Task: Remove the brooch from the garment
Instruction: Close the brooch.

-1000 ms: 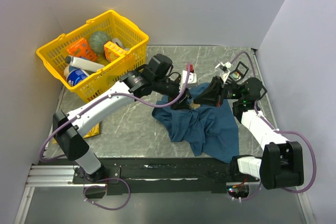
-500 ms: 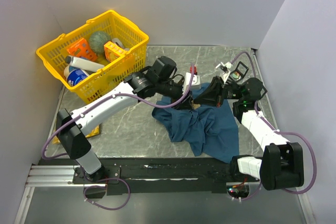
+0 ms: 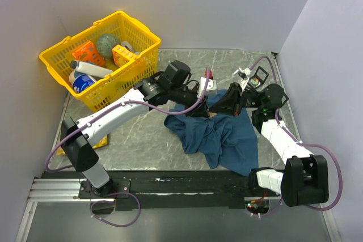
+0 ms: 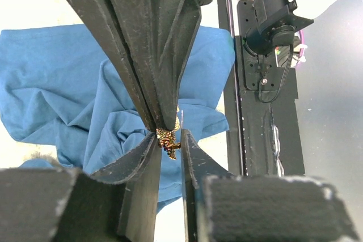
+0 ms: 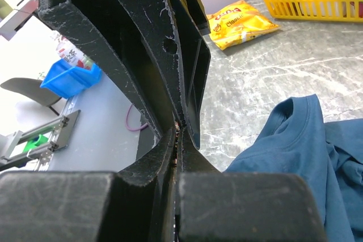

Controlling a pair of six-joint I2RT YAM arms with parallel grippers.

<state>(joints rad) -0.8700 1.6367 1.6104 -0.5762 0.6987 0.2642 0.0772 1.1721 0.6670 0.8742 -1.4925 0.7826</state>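
Garment (image 3: 229, 137) sprawls on grey marbled table (image 3: 142, 134); left tool (image 4: 169, 133) pinches brooch (image 4: 167, 140), right tool (image 5: 178, 131) pressed together.

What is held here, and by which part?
The left gripper brackets the brooch, not clearly clamped. The right gripper is shut, apparently pinching a thin bit of the brooch.

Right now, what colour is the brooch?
The brooch is gold with dark flecks; the left wrist view shows it best.
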